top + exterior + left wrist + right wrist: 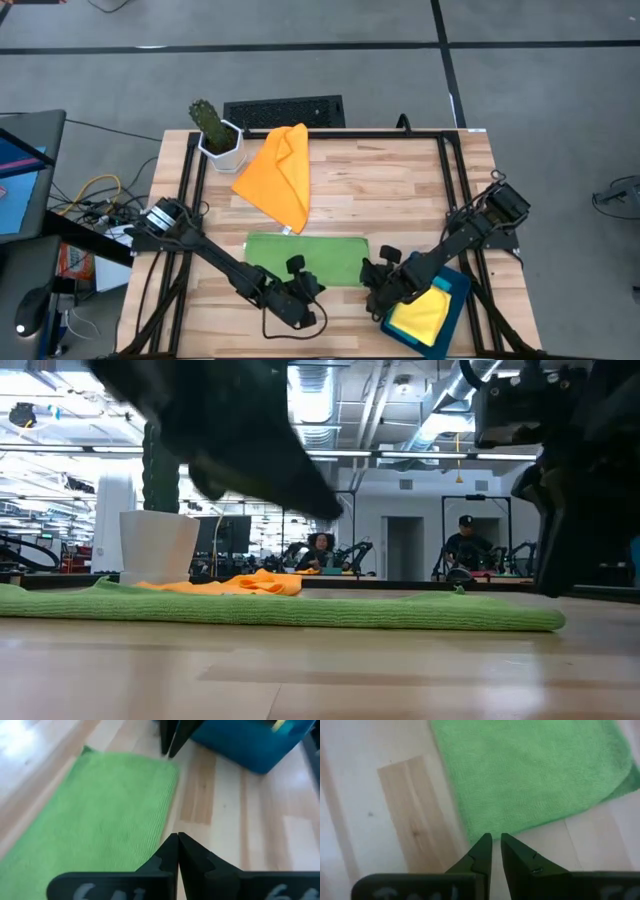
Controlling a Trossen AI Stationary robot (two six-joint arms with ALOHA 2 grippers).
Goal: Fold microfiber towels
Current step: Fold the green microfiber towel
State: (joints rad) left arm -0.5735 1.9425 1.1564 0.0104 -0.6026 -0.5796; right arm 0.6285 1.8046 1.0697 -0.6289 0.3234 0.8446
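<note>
Green towel (306, 258) lies flat on the bench (400, 190) near the front edge, folded to a long strip. Its long axis runs left to right across the bench, between the two arms. The low view confirms a low, even layer with small corners sticking up a little at the back edge.

Orange towel (280, 172) lies crumpled toward the back, beside a white pot (222, 145) with a cactus. A yellow towel (422, 315) sits in the teal tray (455, 285) at the front right corner. Neither is engaged.

Left claw (305, 290) sits at the front edge of the green towel, right of its middle. Its fingers are pressed together and hold nothing. In its wrist view the towel's right end (167, 770) lies ahead, with bare wood beyond.

Right claw (375, 275) sits just off the towel's right short end. Its fingers stand at a narrow gap with nothing between them. In its wrist view the tips hang just above the towel's edge (485, 827), not touching as far as can be judged.

Judgement: the next fold most likely runs along the long axis, right end carried toward the left. The right claw is the nearer to that end and is better placed to take it. It needs to drop onto the edge and close on both layers. Risk: catching only the top layer, which would open the fold.
</note>
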